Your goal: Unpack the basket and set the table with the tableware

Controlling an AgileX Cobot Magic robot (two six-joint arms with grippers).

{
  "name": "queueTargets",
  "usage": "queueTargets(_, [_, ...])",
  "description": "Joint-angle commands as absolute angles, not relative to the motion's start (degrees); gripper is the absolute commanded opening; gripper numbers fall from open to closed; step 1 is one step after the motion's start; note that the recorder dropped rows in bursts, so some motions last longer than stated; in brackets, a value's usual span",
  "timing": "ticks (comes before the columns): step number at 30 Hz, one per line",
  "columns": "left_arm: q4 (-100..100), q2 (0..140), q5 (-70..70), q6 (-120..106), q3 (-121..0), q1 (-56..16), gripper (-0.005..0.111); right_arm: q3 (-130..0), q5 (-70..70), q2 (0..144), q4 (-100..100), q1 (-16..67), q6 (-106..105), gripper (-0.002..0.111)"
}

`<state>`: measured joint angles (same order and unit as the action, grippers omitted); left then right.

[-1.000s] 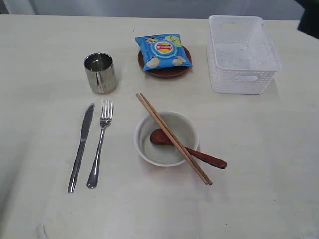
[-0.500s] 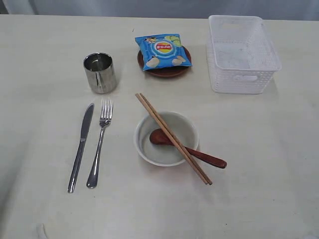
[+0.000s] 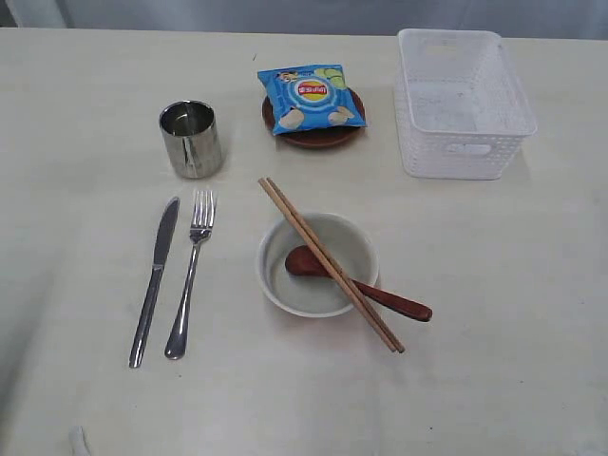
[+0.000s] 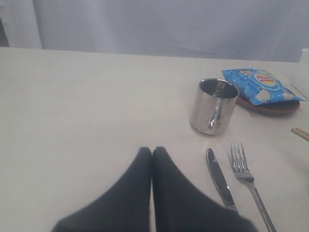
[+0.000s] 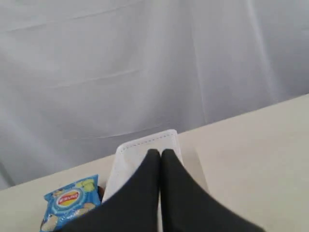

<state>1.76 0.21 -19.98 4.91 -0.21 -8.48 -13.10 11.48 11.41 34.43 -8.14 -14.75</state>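
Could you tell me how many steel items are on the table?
3: the cup, and nearer the camera the knife and the fork side by side; none seems hidden.

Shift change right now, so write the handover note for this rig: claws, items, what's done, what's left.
Claws: left claw shut, empty; right claw shut, empty.
Things: basket empty on the table; cup stands beyond knife and fork, which lie side by side; bowl holds the spoon, chopsticks across its rim; chip bag on the plate.
Done: basket unpacked, everything laid out.
Left: seemingly nothing.
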Motion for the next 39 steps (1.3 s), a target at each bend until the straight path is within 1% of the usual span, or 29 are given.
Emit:
queueTargets(1, [1.7,0.0,-19.9,4.7,0.0,-8.7,0.0,-3.9,2.9,7.8,33.8,-3.8,-15.9,0.0])
queueTargets(5, [1.7,0.0,-19.9,4.7,0.0,-8.7,0.0,-1.8,1.6,6.9,33.8,1.2,-20.0,0.0])
queueTargets(8, [1.7,0.0,-19.9,4.7,0.0,-8.7,0.0,-1.8,1.3,6.9,33.8,3.3,-22.8,0.0])
queueTargets(17, [1.7,0.0,-19.9,4.7,0.0,-8.7,0.0,-1.8,1.8,6.9,32.8,4.1,-25.6,0.0])
queueTargets(19, [1.7,0.0,-19.9,4.7,0.0,-8.7,0.0,-1.8,3.1,6.9,27.5,4.1,-23.2,0.0])
queueTargets(23, [1.7,0.0,-19.9,4.7,0.0,-8.7,0.0,-1.8,8.1,5.4,7.9,4.1,-7.3,0.0])
queueTargets(25, [1.7,0.0,-19.9,4.7,0.0,-8.7,0.0,-0.6,8.0,4.3,4.1,4.1,-3.4,0.0])
queueTargets(27, [1.7,0.0,-19.9,4.7,0.0,-8.7,0.0,0.0,6.2,3.0,2.9,4.1,-2.2,0.0])
queueTargets(29, [1.7,0.0,-19.9,4.7,0.0,-8.7,0.0,0.0,10.5,1.3,2.2,4.1,-2.1,0.0])
queueTargets(31, [1.7,0.0,-19.9,4.7,0.0,-8.7,0.0,0.0,11.5,0.0,1.8,4.1,-2.1,0.0])
queueTargets(34, [1.7,0.0,-19.9,4.7,0.0,-8.7,0.0,0.0,14.1,0.0,1.4,4.1,-2.1,0.0])
queueTargets(37, [1.7,0.0,-19.9,4.7,0.0,-8.7,0.0,0.0,19.9,0.0,1.4,4.1,-2.1,0.0])
queueTargets(39, [1.7,0.0,-19.9,4.7,0.0,-8.7,0.0,0.0,19.7,0.0,1.4,4.1,-2.1,0.0])
